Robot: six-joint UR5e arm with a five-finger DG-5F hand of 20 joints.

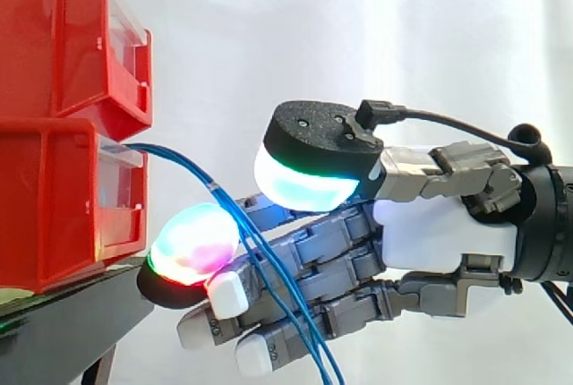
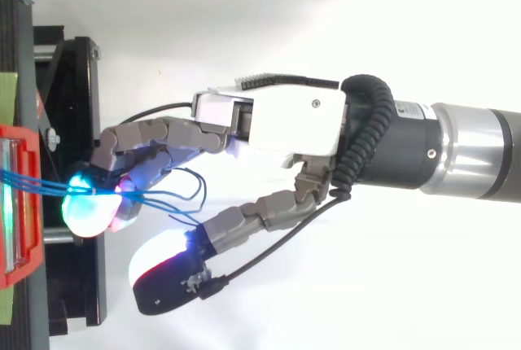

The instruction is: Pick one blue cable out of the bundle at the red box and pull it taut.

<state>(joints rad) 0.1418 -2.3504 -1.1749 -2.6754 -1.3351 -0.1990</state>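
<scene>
Several thin blue cables (image 1: 190, 168) leave the front of the lower red box (image 1: 54, 206) and hang down to the right in a loose bundle. The bundle crosses my hand's fingers and runs off the view's bottom edge. My hand (image 1: 439, 233) reaches in from the right, its fingers stretched towards the box and lying against the cables. One glowing fingertip (image 1: 192, 246) sits just left of the bundle. The thumb, glowing cyan, is spread well above the fingers and clear of the cables. In the top view the cables (image 2: 32, 181) meet the fingertips (image 2: 88, 203), and the hand (image 2: 285, 118) is open.
A second red box (image 1: 63, 36) is stacked on the lower one. Both rest on a black stand (image 1: 63, 327) at the left, in front of a white curtain. The stand's edge (image 2: 77, 106) lies right under the fingertips. Open space lies above and below the hand.
</scene>
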